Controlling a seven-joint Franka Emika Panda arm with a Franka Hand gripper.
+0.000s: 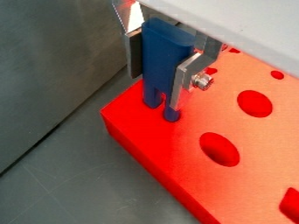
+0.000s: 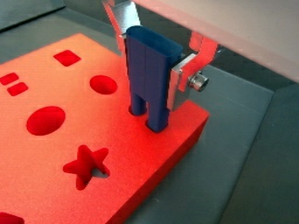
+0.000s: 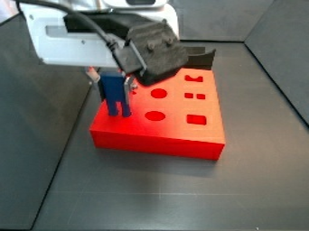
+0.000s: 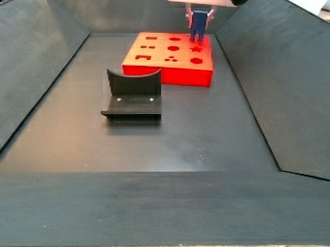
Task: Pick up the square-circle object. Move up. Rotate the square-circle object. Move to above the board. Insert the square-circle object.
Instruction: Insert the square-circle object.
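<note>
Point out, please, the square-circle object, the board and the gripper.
square-circle object [image 2: 149, 74]: wrist view, blue body.
board [image 3: 182, 133]: side view, bare top face.
gripper [image 1: 163, 68]: wrist view, between the fingertips, above the board's corner.

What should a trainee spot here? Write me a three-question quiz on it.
1. True or false: the gripper, over a corner of the board, is shut on the peg.
2. Which way do the peg's prongs point? A) up B) down at the board C) sideways
3. In a side view, does the fixture touch the board?

Key: 1 true; 2 B; 3 no, it stands apart on the floor.
</note>
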